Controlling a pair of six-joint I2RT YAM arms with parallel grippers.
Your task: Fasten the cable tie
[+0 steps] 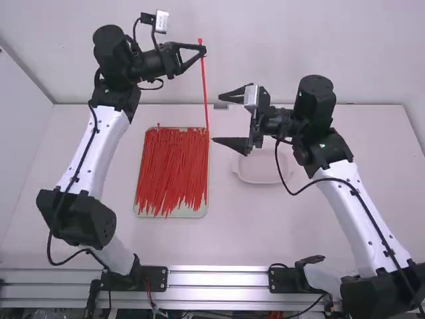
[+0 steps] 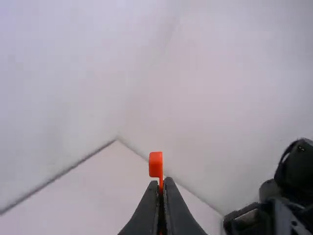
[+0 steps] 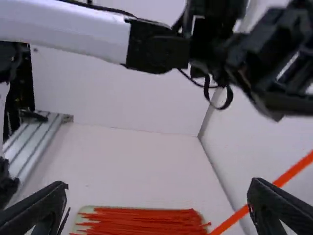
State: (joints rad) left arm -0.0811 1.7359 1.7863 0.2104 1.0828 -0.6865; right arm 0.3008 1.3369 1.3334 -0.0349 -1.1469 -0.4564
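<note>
- Left tool [image 1: 199, 50]: clamped tight on one red cable tie [image 1: 205, 93] near its head, held high; the tie hangs down.
- Right tool [image 1: 220, 119]: fingers wide apart, empty, just beside the hanging tie.
- Spare ties [image 1: 172, 171]: heaped in a pale green tray below.

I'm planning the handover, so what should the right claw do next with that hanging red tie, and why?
Probably ease the right claw sideways onto the thin red plastic cable tie and close. The left claw is shut on its head end, the strap hangs down, and the right claw stands open just beside it.
</note>
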